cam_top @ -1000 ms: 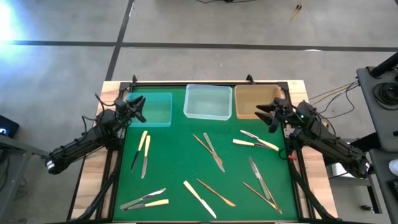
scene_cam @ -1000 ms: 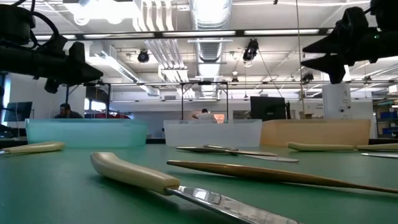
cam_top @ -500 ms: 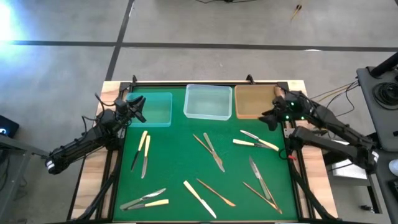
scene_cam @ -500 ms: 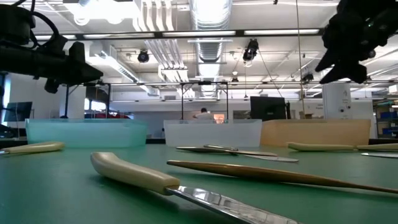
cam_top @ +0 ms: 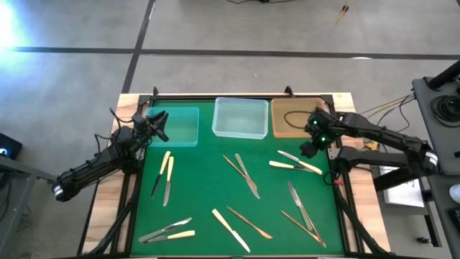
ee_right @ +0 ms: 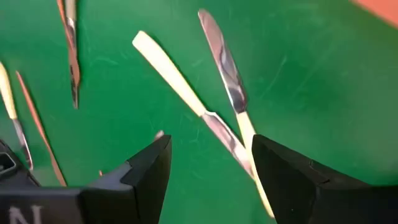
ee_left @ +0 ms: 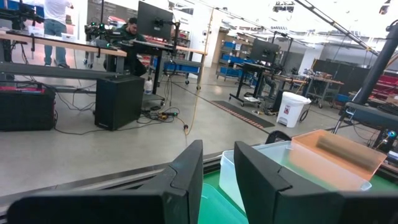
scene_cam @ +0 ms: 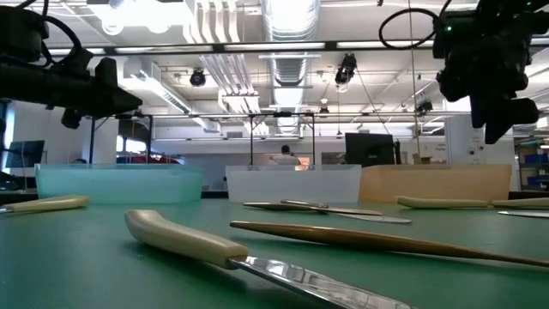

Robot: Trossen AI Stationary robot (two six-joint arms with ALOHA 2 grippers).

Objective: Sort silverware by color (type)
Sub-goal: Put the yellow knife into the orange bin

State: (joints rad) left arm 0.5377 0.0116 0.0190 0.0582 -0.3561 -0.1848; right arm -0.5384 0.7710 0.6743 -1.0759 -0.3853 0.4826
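The silverware lies scattered on the green mat (cam_top: 208,180). Two cream-handled knives (cam_top: 296,164) lie at the right, crossing each other (ee_right: 217,118). A centre pair (cam_top: 244,175), a left pair (cam_top: 165,176) and further pieces (cam_top: 302,208) lie nearer the front. My right gripper (cam_top: 307,149) hangs open above the two crossed knives, slanting steeply down, its fingers standing wide apart (ee_right: 211,168), clear of them. My left gripper (cam_top: 161,124) stays level and open over the teal tray (cam_top: 180,128), with nothing between its fingers (ee_left: 217,180).
Three trays stand in a row along the far edge: the teal one, a clear one (cam_top: 241,117) and a brown one (cam_top: 291,115). A cream-handled knife (scene_cam: 189,240) and a bronze piece (scene_cam: 360,240) lie near the front edge. People show in the room beyond.
My right gripper has tipped from level to pointing steeply down and has come down a little. It has swung from beside the brown tray out over the mat toward the two crossed knives, staying open. No silverware has moved.
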